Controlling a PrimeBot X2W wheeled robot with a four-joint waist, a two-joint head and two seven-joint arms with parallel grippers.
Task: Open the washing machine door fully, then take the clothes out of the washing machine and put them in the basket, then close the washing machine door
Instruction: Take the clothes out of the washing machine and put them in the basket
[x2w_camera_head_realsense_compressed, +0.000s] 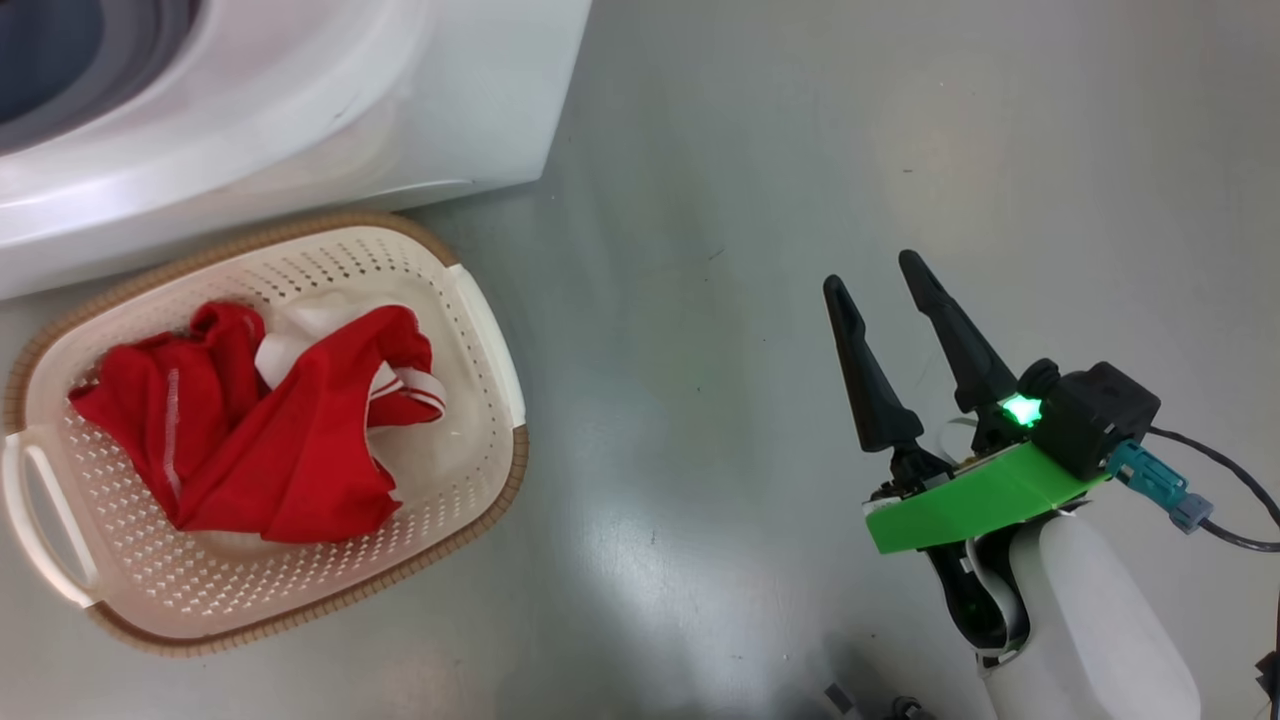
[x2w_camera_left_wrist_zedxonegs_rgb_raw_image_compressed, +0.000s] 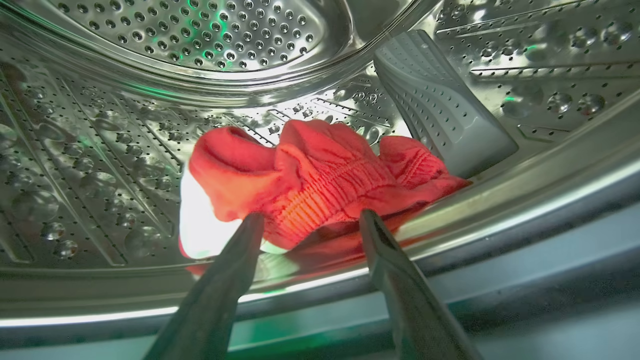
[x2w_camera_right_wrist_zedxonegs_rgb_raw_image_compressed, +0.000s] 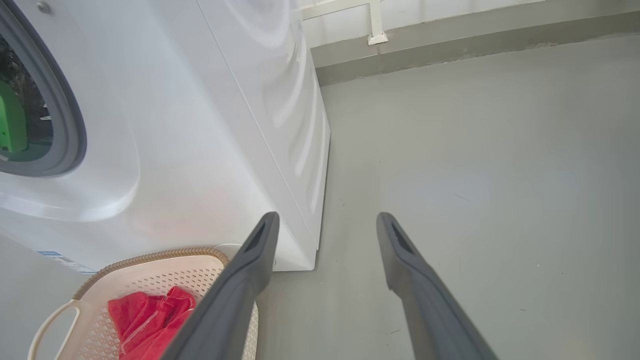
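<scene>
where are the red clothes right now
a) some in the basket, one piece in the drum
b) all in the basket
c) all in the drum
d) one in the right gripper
a: red clothes lie in the basket, while another red piece lies on the steel drum just ahead of the open left gripper.
</scene>
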